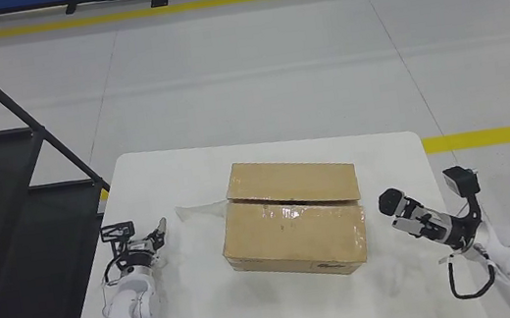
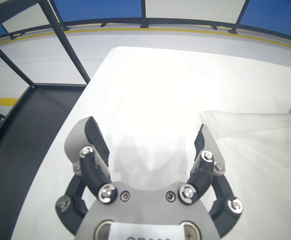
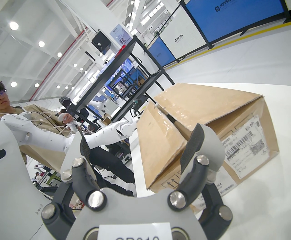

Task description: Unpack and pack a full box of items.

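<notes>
judging by its top flaps, down but with a dark gap along the seam, the box (image 1: 292,218) had not yet been unpacked. it stood mid-table (image 1: 383,155). the left gripper (image 1: 139,232) was well apart from the box on its left side, and the right gripper (image 1: 393,204) was near the box's right end. both claws had their fingers spread wide and held nothing (each wrist view made that plain).

the likeliest trouble was the box sliding. a push or a tug on a flap from the right gripper alone could shove the box across the smooth top, since the left gripper was too far off to brace it. shiny tape (image 3: 181,118) lay along the seam, and it might hold a flap down so that the cardboard tore or the whole box lifted. a pale film (image 1: 198,210) lay touching the box's left side and could snag a finger reaching in from there.

the right wrist view gave the box's end face with its label (image 3: 246,138) and the seam gaping from close by, which the top view left flat. the left wrist view put the film's (image 2: 245,122) corner just beside one finger of its claw, a nearness the top view did not settle.
</notes>
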`<action>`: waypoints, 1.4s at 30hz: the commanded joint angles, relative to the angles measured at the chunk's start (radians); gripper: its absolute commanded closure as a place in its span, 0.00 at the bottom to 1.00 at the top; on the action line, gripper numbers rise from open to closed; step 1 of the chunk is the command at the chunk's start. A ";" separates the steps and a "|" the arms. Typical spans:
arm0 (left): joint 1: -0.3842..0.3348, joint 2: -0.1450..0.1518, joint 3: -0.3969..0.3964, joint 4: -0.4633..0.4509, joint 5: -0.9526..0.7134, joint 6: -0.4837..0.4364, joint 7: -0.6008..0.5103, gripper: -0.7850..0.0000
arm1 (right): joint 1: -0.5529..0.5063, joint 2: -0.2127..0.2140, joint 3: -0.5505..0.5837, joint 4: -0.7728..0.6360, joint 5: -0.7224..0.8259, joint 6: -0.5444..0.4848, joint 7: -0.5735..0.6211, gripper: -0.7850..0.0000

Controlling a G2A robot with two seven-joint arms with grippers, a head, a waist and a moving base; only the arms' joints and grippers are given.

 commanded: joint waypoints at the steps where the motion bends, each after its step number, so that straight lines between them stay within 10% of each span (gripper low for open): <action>1: 0.048 0.006 -0.026 -0.077 -0.013 -0.014 0.014 0.00 | 0.000 0.000 0.000 0.000 0.004 0.000 0.000 0.00; 14: 0.289 0.023 -0.105 -0.540 -0.138 -0.226 0.033 0.00 | 0.036 -0.006 -0.073 0.010 0.064 0.194 0.043 0.00; 28: 0.298 0.025 -0.082 -0.594 -0.125 -0.294 -0.002 0.00 | 0.073 0.008 -0.156 -0.018 0.313 0.205 0.213 0.00; 42: 0.352 0.049 -0.092 -0.681 -0.041 -0.578 -0.022 0.00 | -0.042 0.139 -0.233 -0.261 0.291 0.192 0.200 0.00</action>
